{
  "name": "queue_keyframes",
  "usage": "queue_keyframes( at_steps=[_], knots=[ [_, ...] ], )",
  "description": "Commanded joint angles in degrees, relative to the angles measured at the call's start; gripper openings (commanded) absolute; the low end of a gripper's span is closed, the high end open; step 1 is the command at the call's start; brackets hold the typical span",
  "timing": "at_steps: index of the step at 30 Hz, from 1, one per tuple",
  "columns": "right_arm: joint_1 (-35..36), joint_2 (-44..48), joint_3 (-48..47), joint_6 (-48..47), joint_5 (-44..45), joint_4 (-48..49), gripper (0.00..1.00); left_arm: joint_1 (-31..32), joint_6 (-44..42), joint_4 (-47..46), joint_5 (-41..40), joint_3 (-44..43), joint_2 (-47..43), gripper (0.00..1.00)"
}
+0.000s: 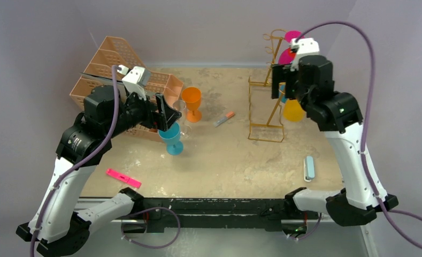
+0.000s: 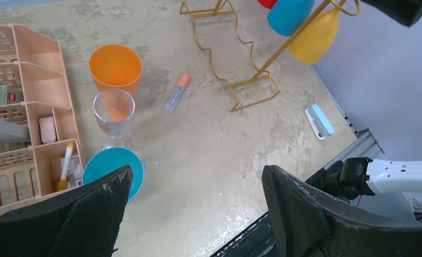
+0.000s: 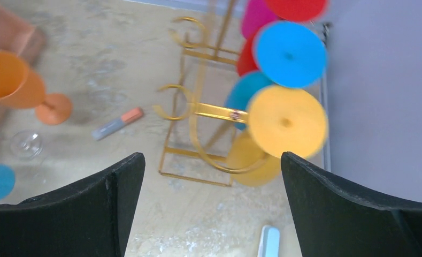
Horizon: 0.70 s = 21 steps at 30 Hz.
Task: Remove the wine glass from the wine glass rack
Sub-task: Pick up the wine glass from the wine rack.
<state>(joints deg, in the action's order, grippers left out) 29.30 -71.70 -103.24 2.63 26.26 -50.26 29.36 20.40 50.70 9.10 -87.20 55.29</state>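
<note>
The gold wire wine glass rack (image 1: 266, 101) stands at the right rear of the table, also in the left wrist view (image 2: 235, 51) and right wrist view (image 3: 198, 110). Several plastic wine glasses hang upside down on it: a yellow one (image 3: 286, 120) lowest, a blue one (image 3: 289, 53), a magenta one (image 1: 291, 37) and a red one (image 3: 297, 8). My right gripper (image 1: 284, 80) is open and empty, high up beside the rack, above the yellow glass (image 1: 293, 110). My left gripper (image 1: 168, 115) is open and empty above a blue glass (image 1: 171, 138) standing on the table.
A peach lattice organiser (image 1: 112, 80) stands at the left rear. An orange glass (image 1: 191, 103) and a clear glass (image 2: 114, 115) stand beside it. A grey-orange marker (image 1: 224, 119), a pink marker (image 1: 123, 178) and a light blue stapler (image 1: 308, 167) lie on the table.
</note>
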Motion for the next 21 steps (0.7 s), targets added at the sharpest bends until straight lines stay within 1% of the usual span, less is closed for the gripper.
queue_keyframes(
  at_steps=[1,3,6,9,11,14,17,19,21],
  knots=[
    [-11.11,-0.56,-5.14,7.73,-4.98,-7.93,0.99,-0.2,0.29,-1.76,1.91,-0.4,-0.08,0.89],
    [-17.43,-2.72,-8.4,10.65,-9.5,-11.59,0.99,-0.19,0.36,-1.75,2.51,-0.94,0.37,0.89],
    [-26.89,-5.12,-11.56,14.36,-20.12,-15.19,0.99,-0.19,0.05,-1.28,3.66,-1.94,1.39,0.89],
    [-34.67,-5.04,-9.2,18.44,-29.3,-12.33,0.99,-0.19,-0.1,-0.8,3.98,-2.34,1.95,0.89],
    [-37.32,-5.32,-7.11,21.26,-34.07,-10.22,0.98,-0.2,-0.1,-0.98,4.12,-2.11,1.93,0.89],
    [-40.45,-5.13,-2.9,24.41,-38.3,-6.56,0.91,-0.19,-0.5,-0.79,4.1,-2.37,2.02,0.89],
    [-42.61,-4.38,0.46,26.34,-40.58,-2.98,0.84,-0.2,-0.71,-0.51,3.67,-2.87,1.91,0.89],
    [-43.75,-4.83,1.15,26.98,-42.52,-2.24,0.79,-0.19,-0.72,-0.64,3.64,-2.87,1.86,0.89],
    [-44.59,-4.91,1.83,27.66,-44.24,-1.55,0.77,-0.19,-0.72,-0.69,3.73,-2.89,2.0,0.89]
  ],
)
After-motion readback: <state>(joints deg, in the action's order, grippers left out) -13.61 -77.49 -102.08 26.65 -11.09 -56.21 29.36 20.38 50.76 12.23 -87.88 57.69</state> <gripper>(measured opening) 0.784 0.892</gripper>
